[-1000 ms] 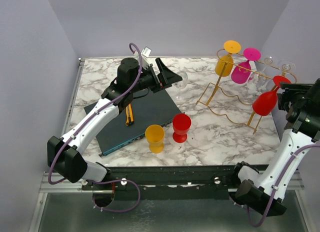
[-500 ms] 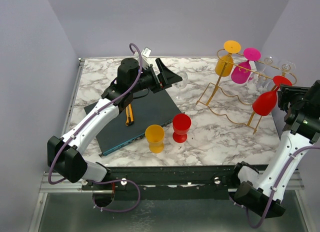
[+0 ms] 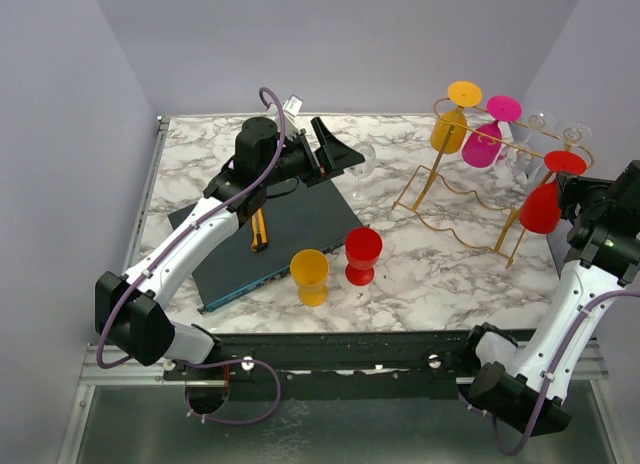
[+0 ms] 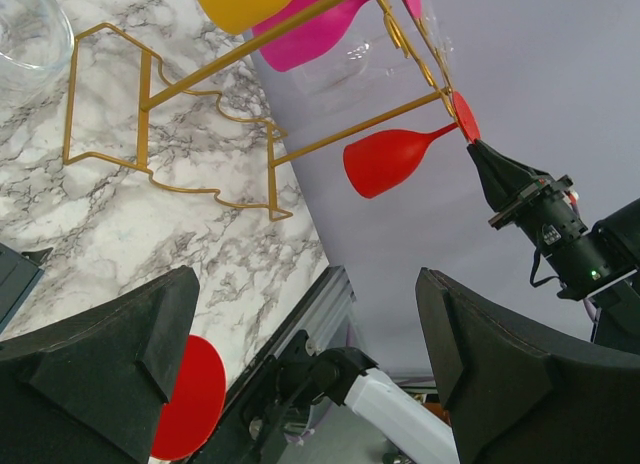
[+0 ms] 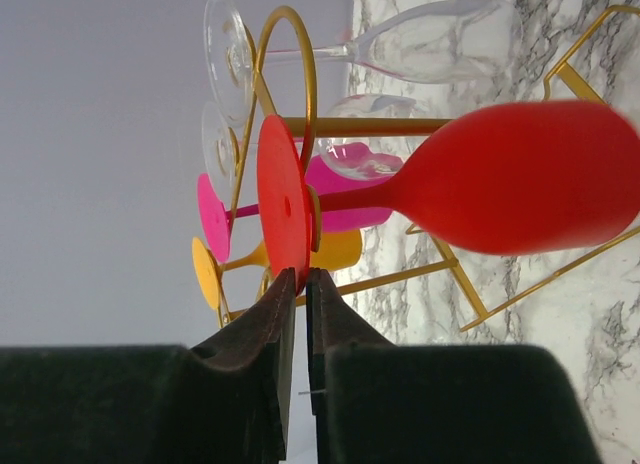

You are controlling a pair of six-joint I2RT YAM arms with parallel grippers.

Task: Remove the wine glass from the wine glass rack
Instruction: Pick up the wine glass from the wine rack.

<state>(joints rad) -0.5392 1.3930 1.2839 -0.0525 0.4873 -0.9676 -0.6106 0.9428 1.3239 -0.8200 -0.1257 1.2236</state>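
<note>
The gold wire wine glass rack (image 3: 455,199) stands at the back right of the table; it also shows in the left wrist view (image 4: 150,94) and the right wrist view (image 5: 290,104). A red wine glass (image 3: 543,206) hangs upside down at the rack's near right end, bowl down. My right gripper (image 5: 301,276) is shut on the rim of its red foot disc (image 5: 280,209); the gripper also shows in the top view (image 3: 578,189). An orange glass (image 3: 449,129), a pink glass (image 3: 483,142) and clear glasses (image 3: 535,134) still hang on the rack. My left gripper (image 3: 340,154) is open and empty over the table's middle back.
A dark blue board (image 3: 270,234) lies left of centre with an orange-handled tool (image 3: 259,229) on it. An orange cup (image 3: 309,276) and a red cup (image 3: 362,255) stand upright near the front. A clear glass (image 3: 363,164) stands by the left gripper. Walls are close on the right.
My right gripper has closed on the red wine glass's foot disc. The left arm has not moved.
</note>
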